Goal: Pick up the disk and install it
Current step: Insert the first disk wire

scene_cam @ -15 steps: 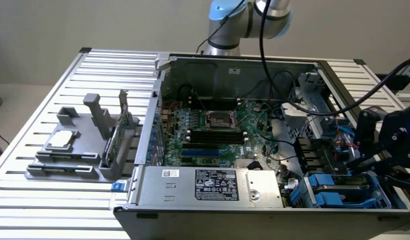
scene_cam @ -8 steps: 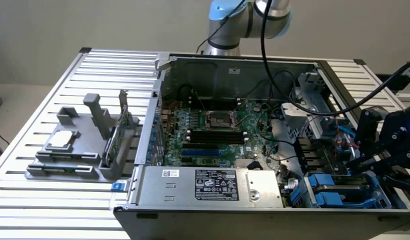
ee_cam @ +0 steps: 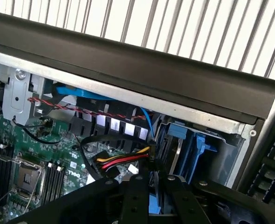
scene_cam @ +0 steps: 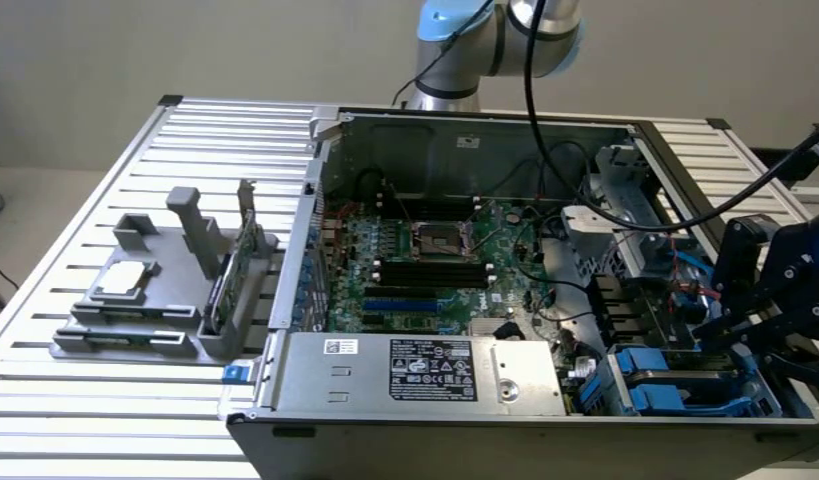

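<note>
My gripper (scene_cam: 737, 335) hangs at the exterior view's right, over the drive bay (scene_cam: 676, 385) in the front corner of the open computer case (scene_cam: 423, 385). In the wrist view its black fingers (ee_cam: 135, 198) stand close together with a narrow blue strip between them. That strip looks like part of the bay's blue plastic. No disk shows between the fingers. Just beyond the gripper (ee_cam: 152, 179) lies the bay's blue plastic framing (ee_cam: 195, 144).
The case lies on a slatted metal table (scene_cam: 89, 190), motherboard (scene_cam: 423, 260) exposed, with a silver stickered power supply (scene_cam: 423, 370) along its near side. Loose cables (ee_cam: 123, 161) run beside the bay. A grey fixture (scene_cam: 156, 300) at the exterior view's left holds a small square chip and an upright card.
</note>
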`<state>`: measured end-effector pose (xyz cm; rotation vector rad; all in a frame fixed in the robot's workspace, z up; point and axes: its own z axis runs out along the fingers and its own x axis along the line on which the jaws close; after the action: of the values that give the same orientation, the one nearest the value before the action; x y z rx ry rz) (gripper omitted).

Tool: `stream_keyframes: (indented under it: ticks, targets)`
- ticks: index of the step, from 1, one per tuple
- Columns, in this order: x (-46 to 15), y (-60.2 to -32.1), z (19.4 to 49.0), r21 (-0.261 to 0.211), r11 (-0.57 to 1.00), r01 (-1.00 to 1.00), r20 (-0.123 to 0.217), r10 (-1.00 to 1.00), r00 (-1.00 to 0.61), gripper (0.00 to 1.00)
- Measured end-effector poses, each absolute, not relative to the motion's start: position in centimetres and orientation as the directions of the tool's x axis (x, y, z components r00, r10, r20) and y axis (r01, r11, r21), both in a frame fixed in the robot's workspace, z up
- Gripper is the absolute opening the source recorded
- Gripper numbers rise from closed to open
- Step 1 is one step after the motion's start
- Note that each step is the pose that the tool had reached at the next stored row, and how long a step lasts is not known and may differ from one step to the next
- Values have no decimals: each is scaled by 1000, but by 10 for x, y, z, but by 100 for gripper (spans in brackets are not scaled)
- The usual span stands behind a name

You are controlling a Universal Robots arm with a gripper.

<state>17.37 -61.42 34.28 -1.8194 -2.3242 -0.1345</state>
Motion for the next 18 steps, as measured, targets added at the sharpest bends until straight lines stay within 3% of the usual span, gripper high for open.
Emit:
stream_keyframes:
  ticks: [11, 18]
  targets:
    - [174, -614, 343, -65, 176, 982, 152, 975, -165, 18]
    - [174, -614, 343, -69, 170, 983, 148, 976, -158, 18]
